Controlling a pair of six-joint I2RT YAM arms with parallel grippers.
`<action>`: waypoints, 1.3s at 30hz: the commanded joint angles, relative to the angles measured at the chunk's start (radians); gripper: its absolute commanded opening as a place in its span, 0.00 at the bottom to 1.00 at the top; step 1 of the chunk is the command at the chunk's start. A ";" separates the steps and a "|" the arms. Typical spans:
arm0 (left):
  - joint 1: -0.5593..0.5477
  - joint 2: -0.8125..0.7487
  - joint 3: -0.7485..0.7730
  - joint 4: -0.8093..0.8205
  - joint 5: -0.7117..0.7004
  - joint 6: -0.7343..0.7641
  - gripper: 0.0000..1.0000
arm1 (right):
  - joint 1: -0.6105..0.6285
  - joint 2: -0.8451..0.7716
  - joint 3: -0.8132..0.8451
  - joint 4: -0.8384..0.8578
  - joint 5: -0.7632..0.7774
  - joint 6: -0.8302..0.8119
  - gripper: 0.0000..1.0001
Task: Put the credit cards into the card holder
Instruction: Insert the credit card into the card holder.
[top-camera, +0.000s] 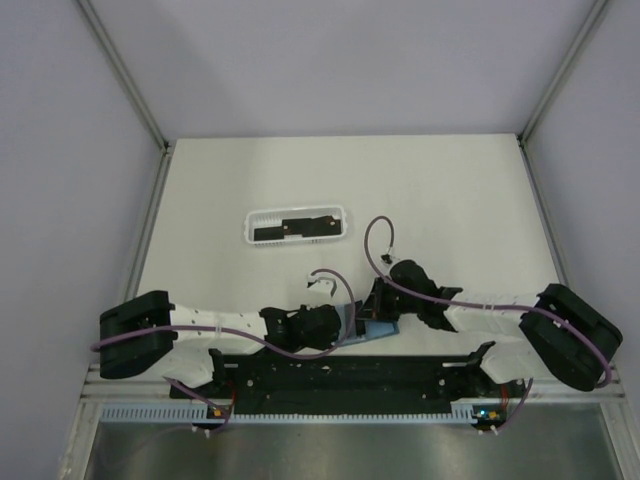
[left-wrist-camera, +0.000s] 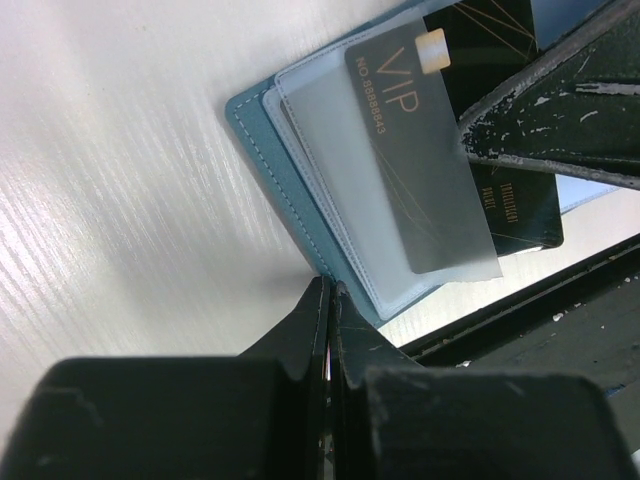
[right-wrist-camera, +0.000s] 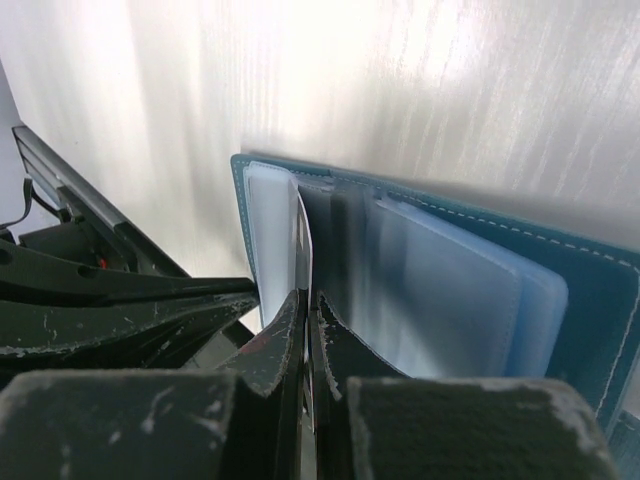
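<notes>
The teal card holder (top-camera: 381, 329) lies open near the table's front edge, its clear sleeves showing in the left wrist view (left-wrist-camera: 262, 140). My left gripper (left-wrist-camera: 330, 292) is shut on the holder's lower cover edge. A black VIP card (left-wrist-camera: 400, 110) sits in a frosted sleeve. My right gripper (right-wrist-camera: 308, 300) is shut on another black credit card (right-wrist-camera: 304, 235), held edge-on among the sleeves of the holder (right-wrist-camera: 600, 290). In the left wrist view that card (left-wrist-camera: 520, 215) shows under the right gripper's fingers (left-wrist-camera: 560, 110). More black cards (top-camera: 290, 229) lie in the tray.
A long white basket tray (top-camera: 340, 213) stands mid-table behind the grippers. The black arm-mount rail (top-camera: 340, 375) runs along the front edge just below the holder. Grey walls close in the table's sides and back.
</notes>
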 joint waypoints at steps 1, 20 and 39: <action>-0.005 0.035 0.000 -0.055 0.012 0.003 0.00 | 0.011 0.042 0.026 -0.060 0.100 -0.035 0.00; -0.005 0.046 -0.009 -0.051 0.007 0.000 0.00 | 0.011 0.144 0.052 -0.033 -0.064 -0.141 0.00; -0.003 0.055 0.011 -0.071 -0.016 0.000 0.00 | 0.011 0.110 0.041 -0.112 -0.084 -0.187 0.00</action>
